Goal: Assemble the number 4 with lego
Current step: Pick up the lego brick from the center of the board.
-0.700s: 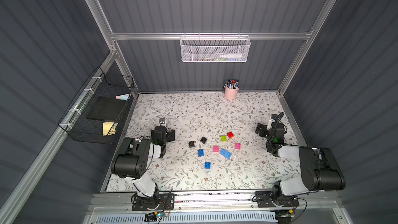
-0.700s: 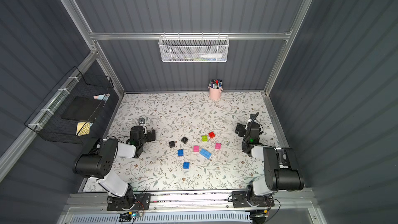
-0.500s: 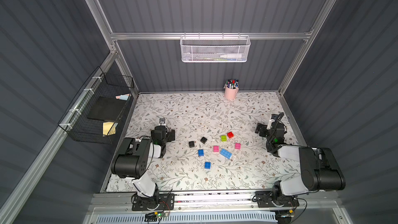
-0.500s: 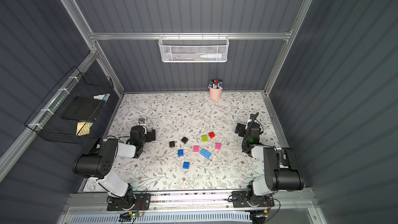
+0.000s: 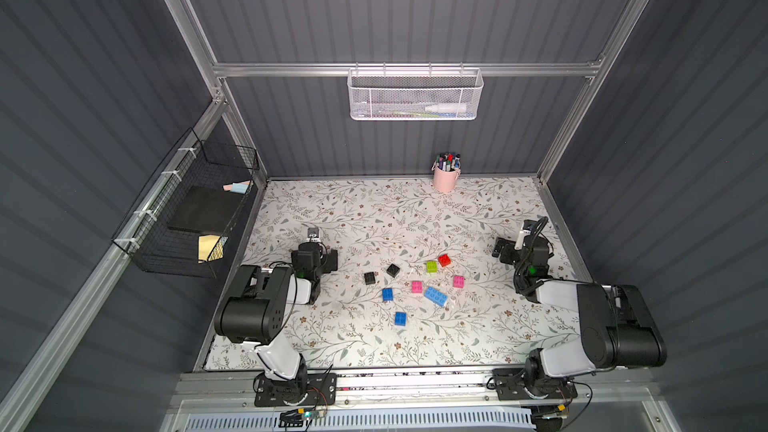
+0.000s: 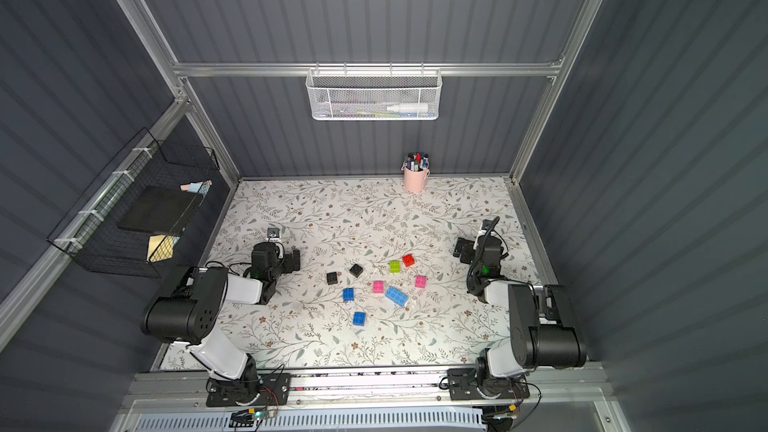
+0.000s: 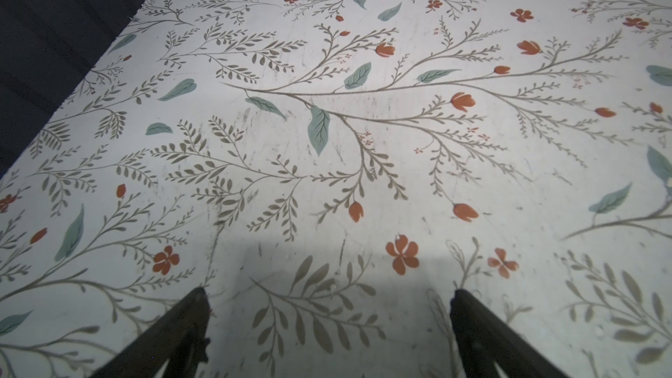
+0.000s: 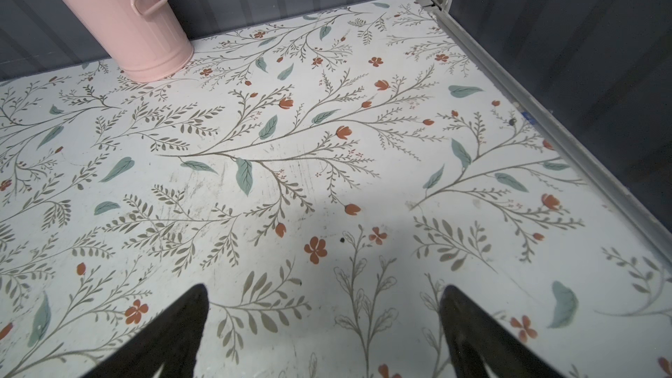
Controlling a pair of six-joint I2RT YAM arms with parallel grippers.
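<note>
Nothing has moved in the last moment — your left end effector [image 7: 327,296] and right end effector [image 8: 323,292] both stand wide open and empty over bare worktop [image 5: 374,209]. The lego [image 5: 435,296] lies scattered mid-worktop between them, unjoined — the number 4 isn't started.

A small pink square studded plastic brick [image 5: 417,287] sits mid-scatter on the floral worktop [image 5: 374,218]; clock directions run from it. A longer light blue brick [image 5: 435,296] lies skewed just beside it at 4 o'clock. A lime green square brick [image 5: 432,266] is at 1, with a red square brick [image 5: 444,260] just beside that. A second pink brick [image 5: 459,281] is at 3. One black square brick [image 5: 392,270] is at 10, another black brick [image 5: 369,278] farther out at 9. A dark blue square brick [image 5: 387,294] is at 8, a second dark blue brick [image 5: 400,318] at 7. All nine lie flat and unjoined.
</note>
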